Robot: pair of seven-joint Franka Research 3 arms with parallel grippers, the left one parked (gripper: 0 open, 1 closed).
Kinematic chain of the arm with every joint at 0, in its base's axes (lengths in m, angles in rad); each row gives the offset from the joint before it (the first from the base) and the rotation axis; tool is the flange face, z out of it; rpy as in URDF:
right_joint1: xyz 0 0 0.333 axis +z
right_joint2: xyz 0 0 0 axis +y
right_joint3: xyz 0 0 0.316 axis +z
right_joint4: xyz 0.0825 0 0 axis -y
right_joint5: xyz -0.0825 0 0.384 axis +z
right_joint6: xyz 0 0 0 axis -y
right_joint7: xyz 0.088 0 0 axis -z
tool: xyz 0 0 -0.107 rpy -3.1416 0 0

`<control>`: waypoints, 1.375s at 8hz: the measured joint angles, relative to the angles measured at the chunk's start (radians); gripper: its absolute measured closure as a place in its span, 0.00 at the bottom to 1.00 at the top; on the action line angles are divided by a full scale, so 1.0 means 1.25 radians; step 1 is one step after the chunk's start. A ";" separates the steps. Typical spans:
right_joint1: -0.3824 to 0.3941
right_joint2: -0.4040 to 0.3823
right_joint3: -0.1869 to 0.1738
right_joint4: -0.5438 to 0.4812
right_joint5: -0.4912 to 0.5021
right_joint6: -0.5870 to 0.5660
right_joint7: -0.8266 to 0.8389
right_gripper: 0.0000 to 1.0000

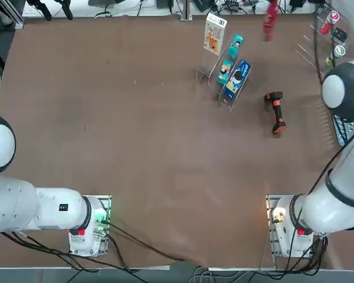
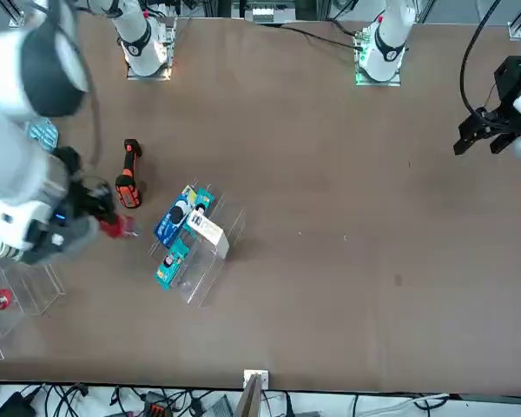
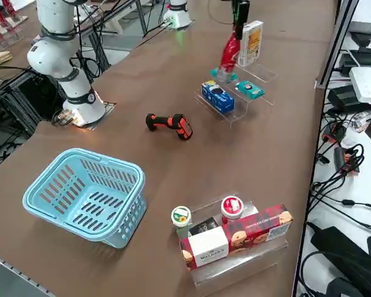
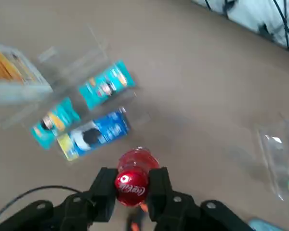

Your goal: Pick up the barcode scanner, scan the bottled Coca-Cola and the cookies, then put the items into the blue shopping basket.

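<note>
My right gripper (image 4: 133, 185) is shut on the neck of the bottled Coca-Cola (image 4: 137, 161), just under its red cap. It holds the bottle (image 3: 229, 52) upright above the far end of the table, next to the cookies (image 3: 251, 42), a white and orange box standing on a clear rack. In the top view the bottle (image 1: 270, 22) shows to the right of the cookies (image 1: 214, 34). The barcode scanner (image 1: 275, 111) lies on the table nearer my base, black with orange trim (image 3: 169, 124). The blue shopping basket (image 3: 83, 195) stands at the table's right side.
The clear rack (image 1: 224, 79) also carries a blue pack (image 1: 238, 76) and two small teal packs. A second clear stand (image 3: 235, 238) beside the basket holds a red biscuit box, a white box and two round-topped containers. Cables lie off the table's far edge.
</note>
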 joint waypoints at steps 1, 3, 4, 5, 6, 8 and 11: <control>-0.050 -0.030 -0.001 -0.027 0.000 -0.020 -0.068 0.63; -0.137 -0.138 -0.013 -0.182 -0.002 0.009 -0.206 0.63; -0.157 -0.227 -0.049 -0.315 -0.003 0.069 -0.294 0.63; -0.163 -0.310 -0.096 -0.425 -0.004 0.108 -0.374 0.63; -0.172 -0.376 -0.144 -0.507 -0.005 0.123 -0.463 0.63; -0.226 -0.438 -0.216 -0.595 -0.005 0.144 -0.639 0.63; -0.385 -0.434 -0.239 -0.670 0.001 0.221 -0.892 0.63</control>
